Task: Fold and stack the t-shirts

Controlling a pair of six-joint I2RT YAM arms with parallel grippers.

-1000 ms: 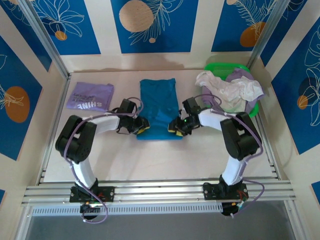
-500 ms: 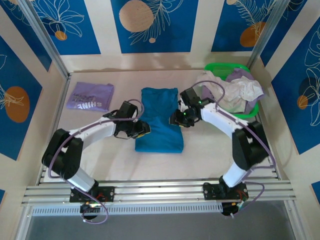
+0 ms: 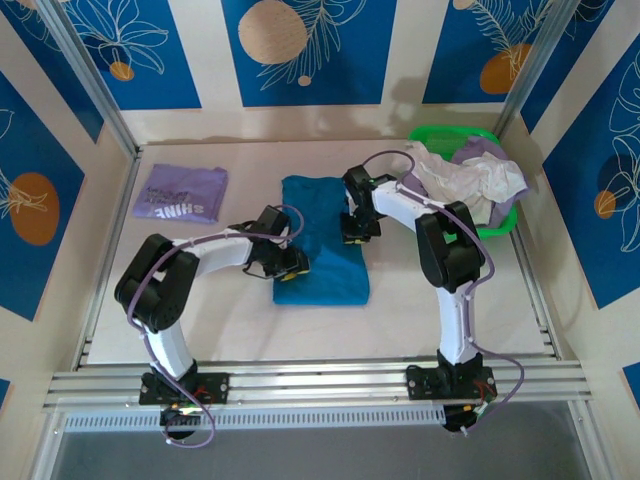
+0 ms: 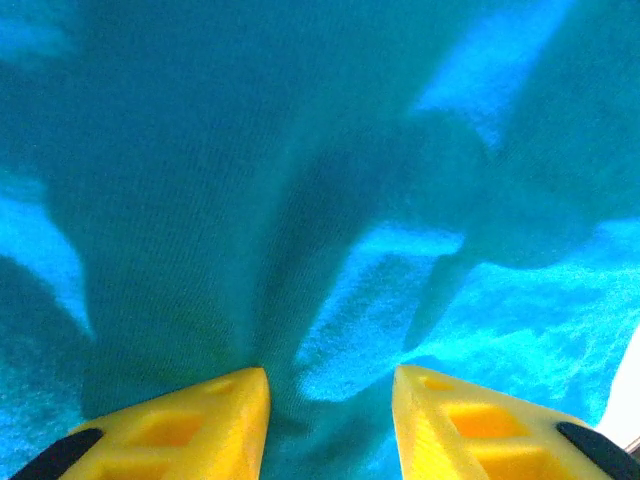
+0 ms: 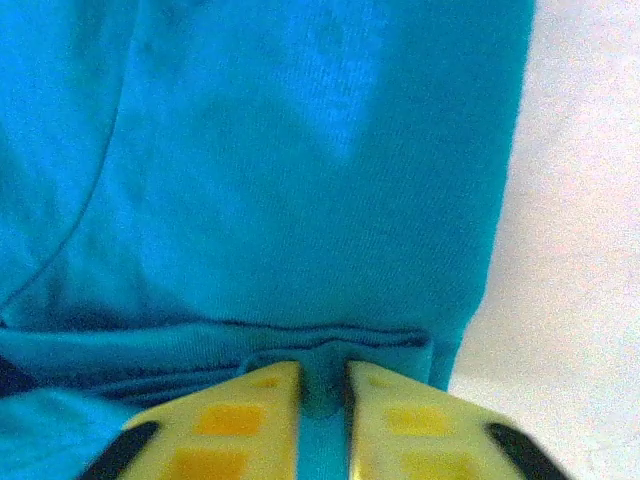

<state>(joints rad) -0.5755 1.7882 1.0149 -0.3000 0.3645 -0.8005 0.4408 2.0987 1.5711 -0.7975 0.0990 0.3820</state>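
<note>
1. Teal tee (image 3: 322, 250): lies flat at the centre of the table (image 3: 300, 330), long axis running 6 to 12 o'clock, its near end wider than its far end.
2. Left gripper (image 3: 295, 266): sits on the tee's near-left edge, at 8 o'clock from the tee's middle. In the left wrist view the yellow fingers (image 4: 200, 420) stand a little apart with the teal cloth spread beneath them; creases in the cloth run in toward the gap.
3. Right gripper (image 3: 356, 232): sits on the tee's right edge, at 2 o'clock from the tee's middle. In the right wrist view its jaws are nearly together, pinching a small fold of the hem; bare table lies at 3 o'clock of the cloth edge.
4. Purple tee (image 3: 182, 192): folded, white lettering uppermost, at 10 o'clock from the teal tee and well apart from it.
5. Basket (image 3: 450, 132): green, at the far right corner, 2 o'clock from the teal tee; it holds a heap (image 3: 470, 175) of crumpled white and lilac tees that spills over its near rim.
</note>
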